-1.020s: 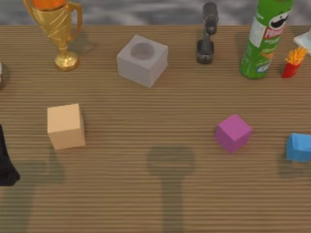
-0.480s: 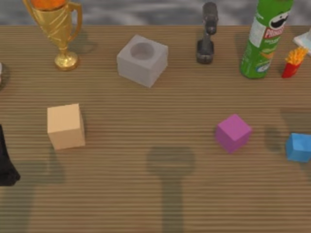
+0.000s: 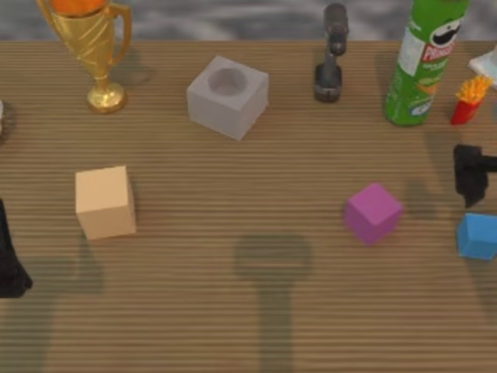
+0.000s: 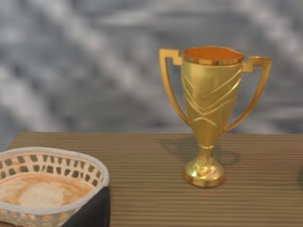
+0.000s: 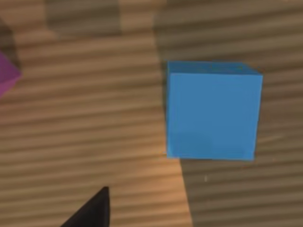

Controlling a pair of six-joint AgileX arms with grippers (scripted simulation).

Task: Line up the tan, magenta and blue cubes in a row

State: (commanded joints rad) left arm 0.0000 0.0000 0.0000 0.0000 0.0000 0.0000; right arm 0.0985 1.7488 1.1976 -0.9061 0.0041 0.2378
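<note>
The large tan cube (image 3: 105,202) rests on the left part of the table. Right of centre sits the magenta cube (image 3: 373,212), and the small blue cube (image 3: 477,235) lies at the right edge. My right gripper (image 3: 472,186) hovers just behind the blue cube, above the table, open and holding nothing. In the right wrist view the blue cube (image 5: 213,111) is in plain sight, one dark fingertip (image 5: 97,208) shows well to its side, and a magenta corner (image 5: 7,75) peeks in. My left gripper (image 3: 9,268) is parked at the left edge.
Along the back stand a gold trophy (image 3: 93,47), a pale grey block with a round hole (image 3: 227,95), a dark microphone (image 3: 330,54), a green crisp can (image 3: 425,62) and a red fries box (image 3: 471,99). A white bread basket (image 4: 47,187) sits near the left arm.
My right gripper has come into the top view from the right edge and now hangs behind the blue cube. The cubes and the left arm have not moved.
</note>
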